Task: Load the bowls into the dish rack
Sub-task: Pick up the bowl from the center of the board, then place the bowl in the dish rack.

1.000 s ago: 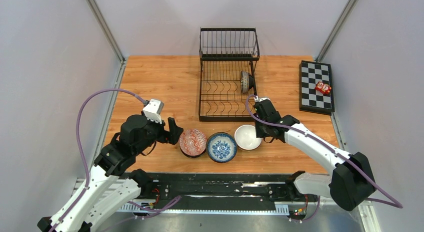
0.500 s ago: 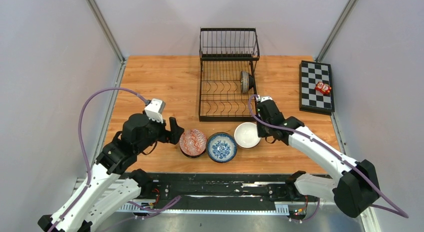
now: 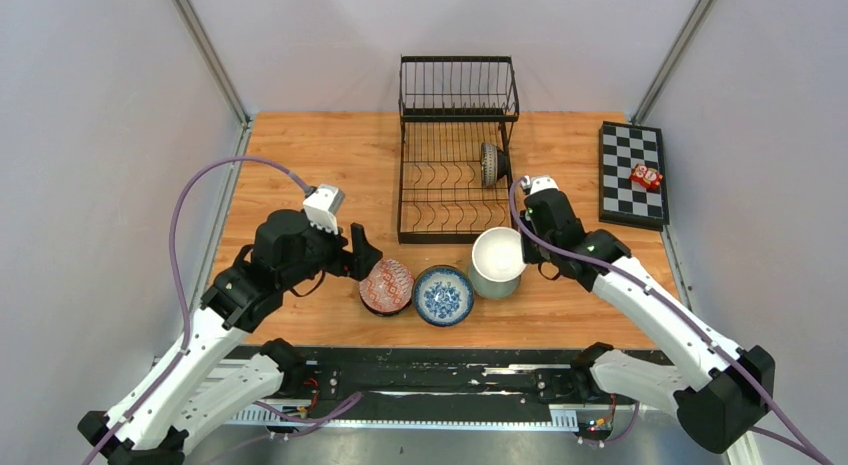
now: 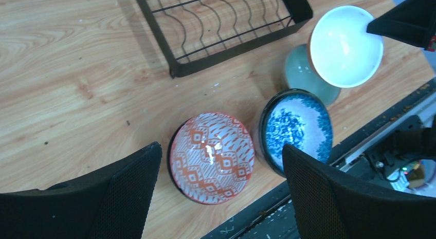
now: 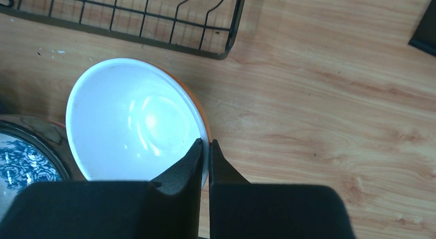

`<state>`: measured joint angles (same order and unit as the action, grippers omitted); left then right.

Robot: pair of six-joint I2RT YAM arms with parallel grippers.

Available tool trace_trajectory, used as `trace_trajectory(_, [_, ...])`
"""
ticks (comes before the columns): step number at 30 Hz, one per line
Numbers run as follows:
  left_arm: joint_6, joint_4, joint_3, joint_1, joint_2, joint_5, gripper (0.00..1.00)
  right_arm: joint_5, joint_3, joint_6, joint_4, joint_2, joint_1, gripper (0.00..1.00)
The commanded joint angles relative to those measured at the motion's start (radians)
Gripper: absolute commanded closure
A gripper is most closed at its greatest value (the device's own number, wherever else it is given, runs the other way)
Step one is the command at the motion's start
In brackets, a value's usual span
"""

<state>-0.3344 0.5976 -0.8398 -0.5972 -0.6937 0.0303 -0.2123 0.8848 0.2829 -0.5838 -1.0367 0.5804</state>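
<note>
My right gripper (image 3: 523, 249) (image 5: 205, 146) is shut on the right rim of a bowl that is white inside and orange-brown outside (image 3: 497, 257) (image 5: 133, 118) (image 4: 344, 43). It holds the bowl tilted, well above a green bowl, in front of the rack's near right corner. The red-patterned bowl (image 3: 386, 285) (image 4: 212, 157) and the blue floral bowl (image 3: 443, 295) (image 4: 295, 128) sit side by side on the table. My left gripper (image 3: 361, 258) (image 4: 221, 147) hangs open above the red bowl, touching nothing. The black wire dish rack (image 3: 401, 185) (image 4: 241, 42) (image 5: 128, 37) holds one dark bowl (image 3: 491, 165) on edge.
A checkered board (image 3: 620, 190) lies at the right edge of the table with a small red object (image 3: 646, 176) on it. A black rail (image 3: 430, 370) runs along the near edge. Grey walls enclose the table on three sides.
My right gripper has shut on the white bowl's rim and lifted it up and back toward the rack. The left gripper has moved right, closer to the red bowl.
</note>
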Motion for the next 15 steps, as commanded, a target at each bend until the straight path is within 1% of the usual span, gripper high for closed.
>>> trace_trajectory(1, [-0.036, -0.063, -0.053, 0.0, -0.047, 0.104, 0.12, -0.054, 0.094, -0.038, -0.037, 0.017, 0.021, 0.97])
trace_trajectory(4, [-0.069, -0.101, -0.065, -0.001, -0.072, 0.151, 0.12, -0.069, 0.145, -0.052, -0.045, 0.013, 0.038, 0.97])
trace_trajectory(7, [-0.099, -0.125, -0.088, -0.011, -0.096, 0.149, 0.13, -0.091, 0.196, -0.061, -0.055, 0.0, 0.069, 0.97])
trace_trajectory(11, [-0.127, -0.155, -0.11, -0.068, -0.133, 0.111, 0.13, -0.106, 0.264, -0.059, -0.058, -0.033, 0.13, 0.97])
trace_trajectory(15, [-0.149, -0.183, -0.124, -0.139, -0.184, 0.045, 0.14, -0.198, 0.322, -0.06, -0.062, -0.079, 0.233, 0.97])
